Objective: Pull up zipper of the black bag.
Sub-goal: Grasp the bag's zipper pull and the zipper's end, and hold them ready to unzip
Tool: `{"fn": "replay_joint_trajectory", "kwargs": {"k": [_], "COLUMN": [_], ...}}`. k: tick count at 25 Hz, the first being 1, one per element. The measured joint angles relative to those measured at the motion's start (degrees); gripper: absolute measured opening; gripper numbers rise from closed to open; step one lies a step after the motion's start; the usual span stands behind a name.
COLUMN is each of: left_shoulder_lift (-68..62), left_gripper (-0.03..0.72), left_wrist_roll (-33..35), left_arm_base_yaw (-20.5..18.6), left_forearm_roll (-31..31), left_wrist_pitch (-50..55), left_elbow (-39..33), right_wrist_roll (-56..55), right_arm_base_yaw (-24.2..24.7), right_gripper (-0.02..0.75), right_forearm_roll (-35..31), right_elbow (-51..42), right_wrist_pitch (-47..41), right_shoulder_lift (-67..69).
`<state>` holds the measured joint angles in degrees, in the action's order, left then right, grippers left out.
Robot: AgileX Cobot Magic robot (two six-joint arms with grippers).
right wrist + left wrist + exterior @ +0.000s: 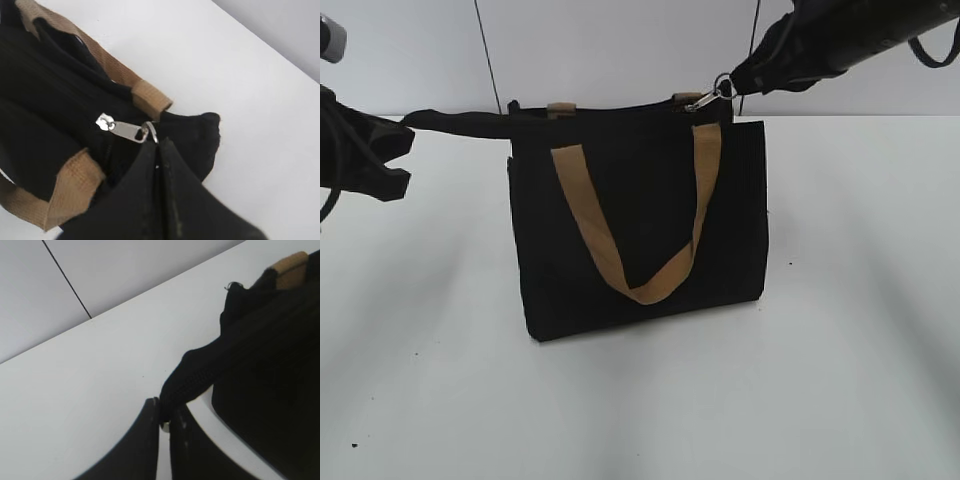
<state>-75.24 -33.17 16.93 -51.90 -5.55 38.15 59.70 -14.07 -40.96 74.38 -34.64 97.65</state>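
Black bag (640, 230) sitting upright mid-table (860, 380), w/ bare surface on all sides. Left gripper (164, 419) clenching the zipper's (107, 145) fabric tail end (192, 380) off bag's left edge. Right gripper (157, 150) pinching silver pull's ring (151, 132) at top right corner.

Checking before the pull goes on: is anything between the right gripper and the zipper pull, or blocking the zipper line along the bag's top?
Nothing visible. The right gripper is shut on the ring of the zipper pull. The left gripper pinches the black bag's end tab. The tan handles hang beside the zipper.
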Motion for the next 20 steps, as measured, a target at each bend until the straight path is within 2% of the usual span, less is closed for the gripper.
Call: {"fn": "replay_joint_trajectory", "kwargs": {"k": [5,10,14,18,20], "left_shoulder_lift": [0.0,0.0,0.0,0.0,0.0], "left_gripper": [0.027,0.027,0.027,0.027,0.046], "left_wrist_roll": [0.0,0.0,0.0,0.0,0.0], "left_arm_base_yaw": [0.0,0.0,0.1,0.1,0.1], "left_forearm_roll": [0.1,0.4,1.4,6.3,9.1], "left_wrist_pitch": [0.0,-0.1,-0.1,-0.2,-0.2], "left_elbow": [0.0,0.0,0.0,0.0,0.0], "right_wrist_roll": [-1.2,-6.4,-8.7,-10.4,-12.5], "right_arm_base_yaw": [1.0,1.0,1.0,1.0,1.1], "right_gripper": [-0.013,-0.013,-0.013,0.000,0.052], "right_forearm_roll": [1.7,7.1,7.7,7.6,7.4], "right_elbow": [0.0,0.0,0.0,0.0,0.0], "right_wrist_pitch": [-1.3,-2.1,-2.4,-2.4,-2.4], "right_shoulder_lift": [-0.4,-0.4,-0.4,-0.4,-0.6]}}
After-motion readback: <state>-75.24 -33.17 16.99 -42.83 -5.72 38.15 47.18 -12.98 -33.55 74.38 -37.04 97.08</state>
